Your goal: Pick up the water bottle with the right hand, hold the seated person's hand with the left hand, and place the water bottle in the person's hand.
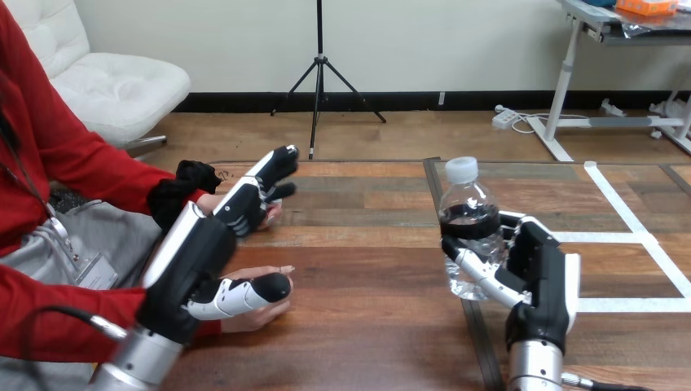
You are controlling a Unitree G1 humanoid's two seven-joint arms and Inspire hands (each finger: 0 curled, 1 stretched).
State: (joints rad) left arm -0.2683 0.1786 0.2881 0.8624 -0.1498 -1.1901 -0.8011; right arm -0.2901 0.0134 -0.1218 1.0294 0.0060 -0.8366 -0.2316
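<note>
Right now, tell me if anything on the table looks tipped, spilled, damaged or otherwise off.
Nothing stands out. The bottle is upright with its cap on, the right hand curled round it. No spill shows on the table. The left hand is open, above the person's nearer hand.

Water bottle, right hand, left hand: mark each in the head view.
water bottle (468,216): head view, on its dark label band.
right hand (539,273): head view, on its black body beside the bottle.
left hand (194,259): head view, on its black body above the wrist.
</note>
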